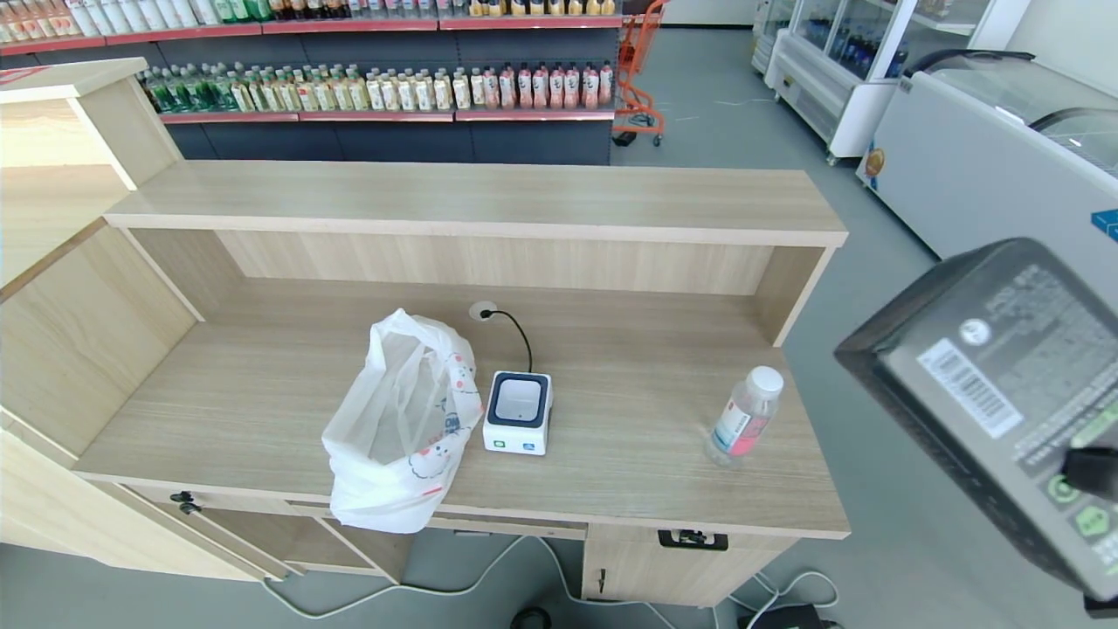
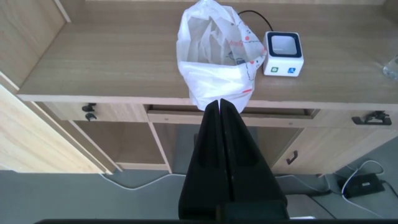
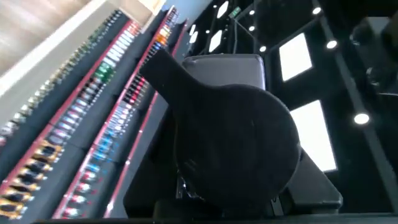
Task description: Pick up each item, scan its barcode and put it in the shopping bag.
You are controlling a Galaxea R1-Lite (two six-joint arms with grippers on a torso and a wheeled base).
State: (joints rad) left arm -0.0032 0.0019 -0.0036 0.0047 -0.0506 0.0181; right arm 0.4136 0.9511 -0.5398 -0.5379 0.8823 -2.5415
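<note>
1. Dark packet [image 1: 987, 384] hangs in the air off the right edge of the surface [image 1: 629, 489], barcode face turned up toward my head camera. My right jaws pinch it at its near end, judging by the black finger on its face.
2. Scanner [image 1: 518, 411] sits mid-surface with its window up, so I judge the barcode must be turned down over it.
3. Shopping bag [image 1: 402, 428] stands just beside the scanner, mouth open and sagging over the front edge, handy for a short drop.
4. Bottle [image 1: 742, 418] stands upright near the front right corner.
5. Left jaws are pressed together, empty, out beyond the front edge.
</note>
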